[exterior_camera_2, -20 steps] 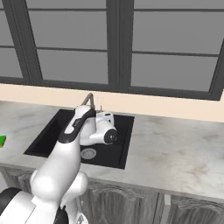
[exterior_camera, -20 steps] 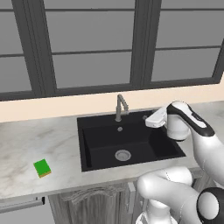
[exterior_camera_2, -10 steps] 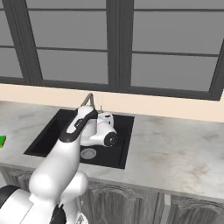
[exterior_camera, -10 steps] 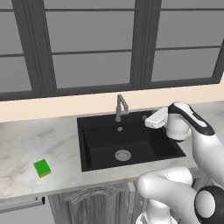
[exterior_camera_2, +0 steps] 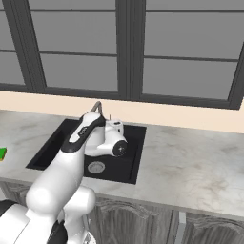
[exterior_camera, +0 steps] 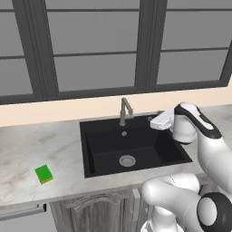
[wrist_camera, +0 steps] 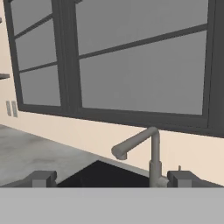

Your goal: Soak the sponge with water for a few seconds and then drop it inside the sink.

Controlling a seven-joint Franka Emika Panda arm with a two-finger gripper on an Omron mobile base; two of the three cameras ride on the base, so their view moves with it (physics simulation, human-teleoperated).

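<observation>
the step in hand looks like reaching for the faucet [wrist_camera: 144, 151] to start the water, since no stream falls from the spout and the sponge [exterior_camera: 44, 173] lies untouched on the counter [exterior_camera: 27, 149], at the lower left of the left base view, well apart from the sink [exterior_camera: 131, 147]. to do this well, the gripper [wrist_camera: 111, 178] should line up on the small handle beside the faucet stem at the lower right of the hand view, not on the spout, and push it gently so the tap opens without the hand knocking the neck. afterwards the arm has a long swing left to the sponge, so it should rise clear of the basin rim first.

the jaws stand wide apart and hold nothing; the two dark fingertips [wrist_camera: 41, 178] sit at the bottom of the hand view, with the faucet framed between them but not touched. in the left base view the hand hovers over the sink's right back corner.
</observation>
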